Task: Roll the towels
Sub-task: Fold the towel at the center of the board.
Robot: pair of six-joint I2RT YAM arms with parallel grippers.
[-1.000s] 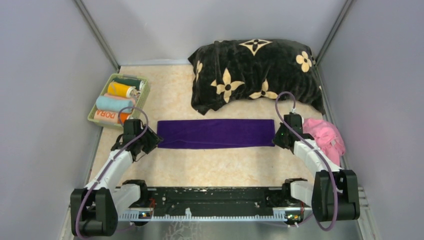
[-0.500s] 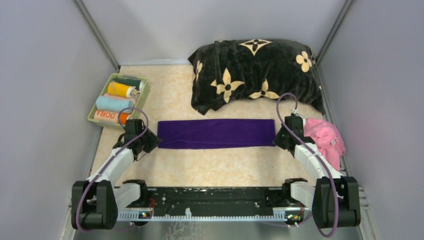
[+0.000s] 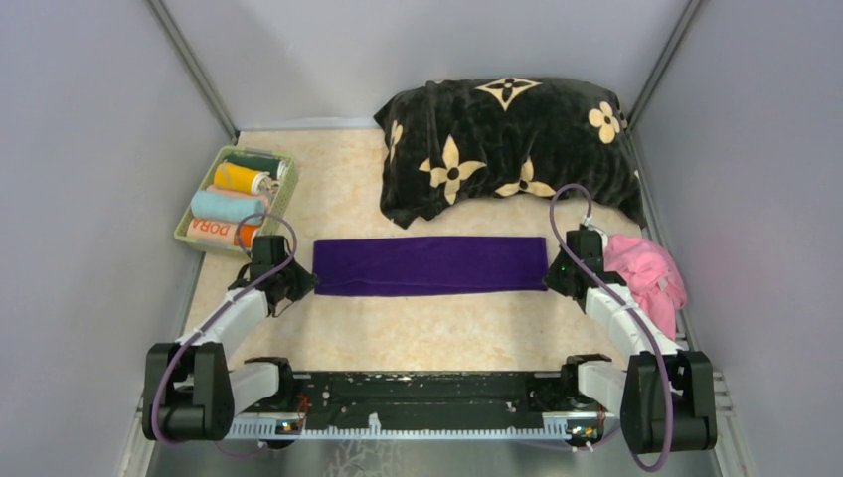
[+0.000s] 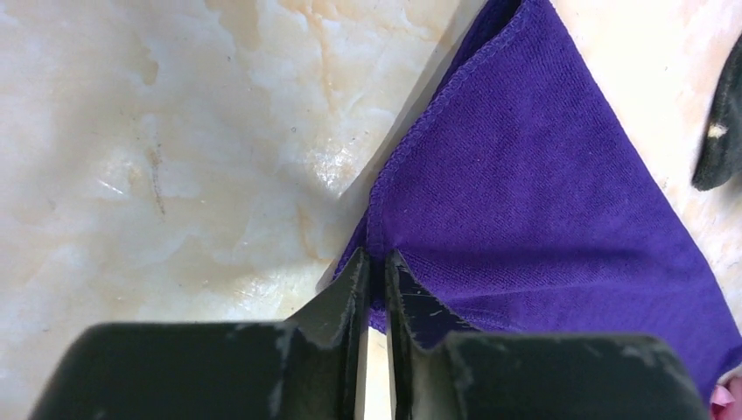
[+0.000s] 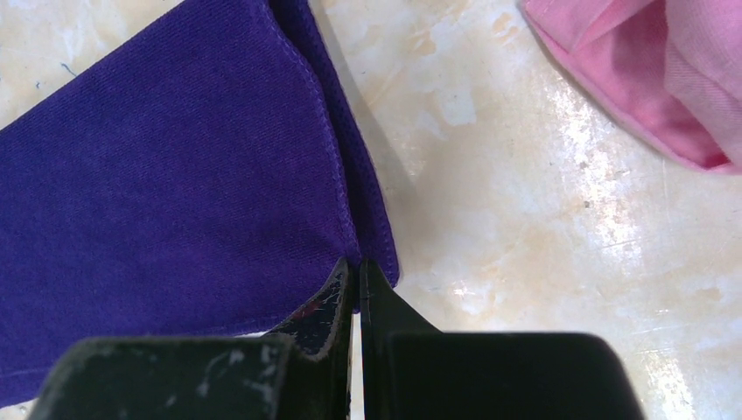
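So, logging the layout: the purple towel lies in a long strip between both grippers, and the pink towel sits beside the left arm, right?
No: the pink towel sits beside the right arm, per the top view. The purple towel part holds.

A: What is the right gripper [image 5: 354,282] doing?
B: Its tips are pinched together on the hemmed corner of the purple towel [image 5: 166,175], which spreads flat to the left.
A: And on the other side?
B: Bare marbled table [image 5: 525,227], then a crumpled pink towel [image 5: 652,79] at the upper right, apart from the purple one.
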